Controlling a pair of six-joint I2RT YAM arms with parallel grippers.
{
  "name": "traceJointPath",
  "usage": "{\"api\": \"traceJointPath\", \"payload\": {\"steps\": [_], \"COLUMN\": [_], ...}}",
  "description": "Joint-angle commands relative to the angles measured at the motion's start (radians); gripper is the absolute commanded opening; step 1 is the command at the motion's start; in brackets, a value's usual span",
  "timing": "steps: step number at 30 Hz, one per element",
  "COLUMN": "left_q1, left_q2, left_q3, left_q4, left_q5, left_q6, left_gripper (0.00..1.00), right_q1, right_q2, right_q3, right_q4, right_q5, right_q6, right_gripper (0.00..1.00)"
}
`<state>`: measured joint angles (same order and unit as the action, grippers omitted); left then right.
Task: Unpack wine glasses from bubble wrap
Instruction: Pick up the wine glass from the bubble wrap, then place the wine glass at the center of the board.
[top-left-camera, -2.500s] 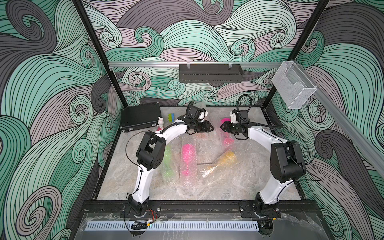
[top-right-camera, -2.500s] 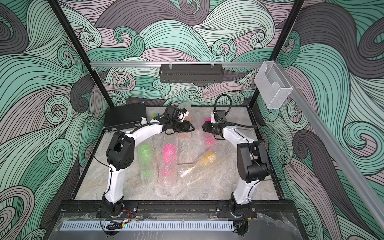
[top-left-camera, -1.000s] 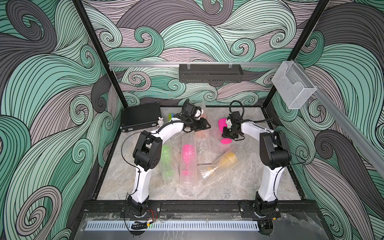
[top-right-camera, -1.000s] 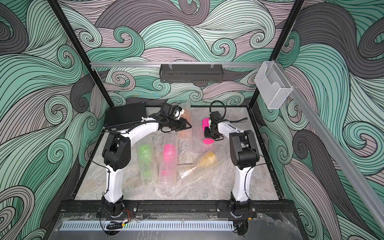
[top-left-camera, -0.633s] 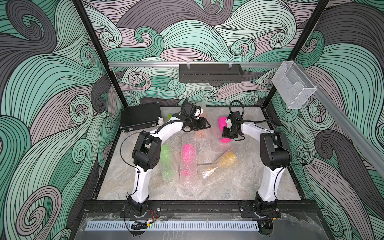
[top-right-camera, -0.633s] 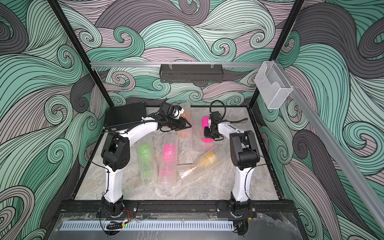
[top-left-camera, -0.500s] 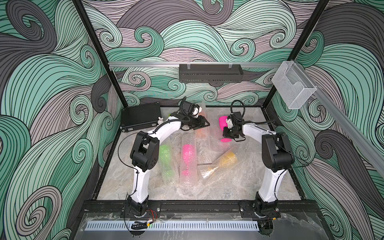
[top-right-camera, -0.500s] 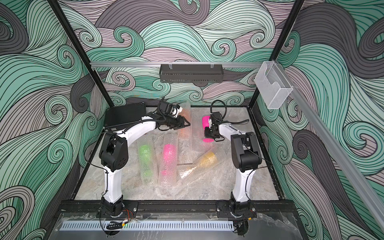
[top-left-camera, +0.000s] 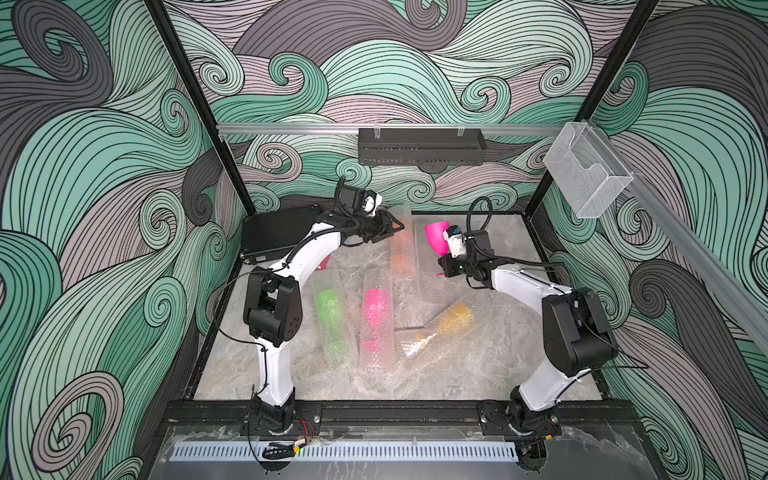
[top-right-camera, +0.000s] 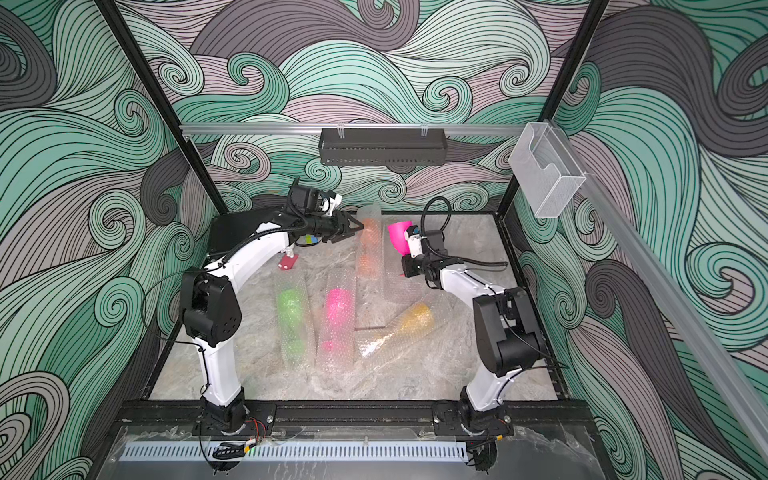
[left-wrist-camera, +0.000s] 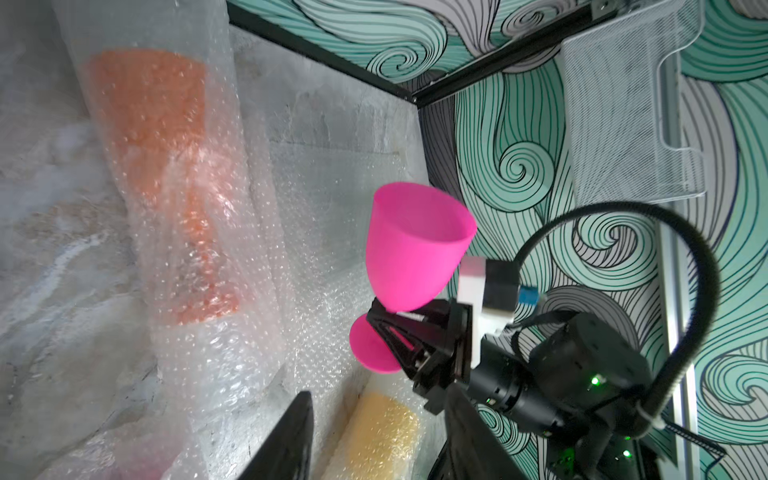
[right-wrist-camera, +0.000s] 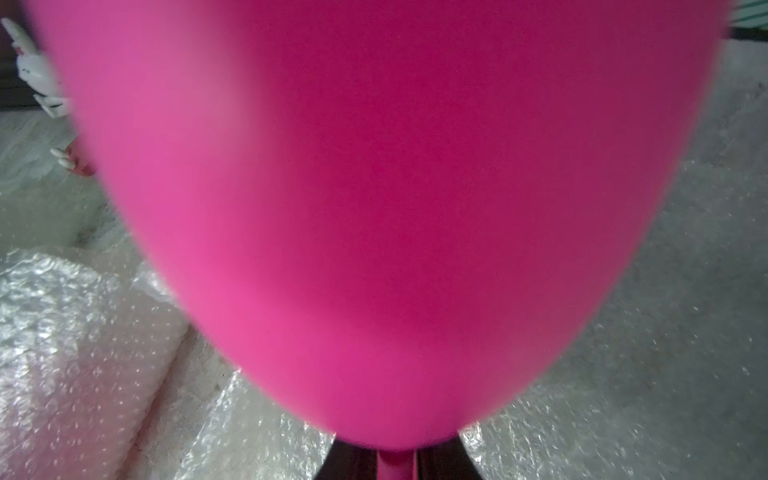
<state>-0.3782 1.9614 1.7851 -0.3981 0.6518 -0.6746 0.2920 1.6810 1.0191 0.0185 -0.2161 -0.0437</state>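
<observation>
Pink goblet (top-left-camera: 436, 239) out of its wrap, right gripper (left-wrist-camera: 382, 322) clamped on the stem.
Bowl up, tilted a bit, jaws tight btwn bowl & foot. It's toward the rear of the table (top-left-camera: 515, 245), over a flat bubble-wrap sheet (top-left-camera: 432, 289); can't tell if the foot touches it. Empty left gripper (top-left-camera: 395, 232), jaws apart, is just beside the upper end of the bubble-wrap tube (top-left-camera: 405, 216) w/ the orange goblet (top-left-camera: 400, 253) inside. Nearer the front, 3 more wrapped ones lie flat side by side: green goblet (top-left-camera: 328, 305), second pink goblet (top-left-camera: 376, 309), yellow goblet (top-left-camera: 454, 316).
</observation>
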Motion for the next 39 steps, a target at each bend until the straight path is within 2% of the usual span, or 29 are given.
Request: {"api": "traceJointPath", "payload": {"steps": [1, 6, 12, 21, 29, 32, 39], "left_q1": [0.012, 0.016, 0.015, 0.021, 0.035, 0.035, 0.035], "left_q2": [-0.037, -0.03, -0.043, -0.068, -0.063, -0.057, -0.043], "left_q3": [0.06, 0.08, 0.076, 0.052, -0.001, -0.001, 0.0], "left_q4": [-0.043, -0.104, -0.182, -0.275, -0.23, -0.221, -0.226], "left_q5": [0.05, 0.068, 0.073, 0.054, 0.095, 0.103, 0.111], "left_q6": [-0.02, 0.004, 0.065, 0.153, 0.127, 0.115, 0.112], "left_gripper": [0.5, 0.5, 0.5, 0.49, 0.46, 0.43, 0.29], "right_q1": [0.044, 0.113, 0.177, 0.2, 0.213, 0.221, 0.25], "right_q2": [-0.046, -0.085, -0.099, -0.103, -0.114, -0.113, -0.101], "right_q3": [-0.056, -0.142, -0.183, -0.188, -0.185, -0.179, -0.159], "right_q4": [0.179, 0.32, 0.394, 0.403, 0.39, 0.388, 0.384], "right_q5": [0.015, 0.035, 0.078, 0.099, 0.082, 0.082, 0.106], "right_q6": [-0.14, -0.262, -0.359, -0.372, -0.374, -0.377, -0.399], "right_gripper": [0.21, 0.21, 0.21, 0.21, 0.21, 0.21, 0.21]}}
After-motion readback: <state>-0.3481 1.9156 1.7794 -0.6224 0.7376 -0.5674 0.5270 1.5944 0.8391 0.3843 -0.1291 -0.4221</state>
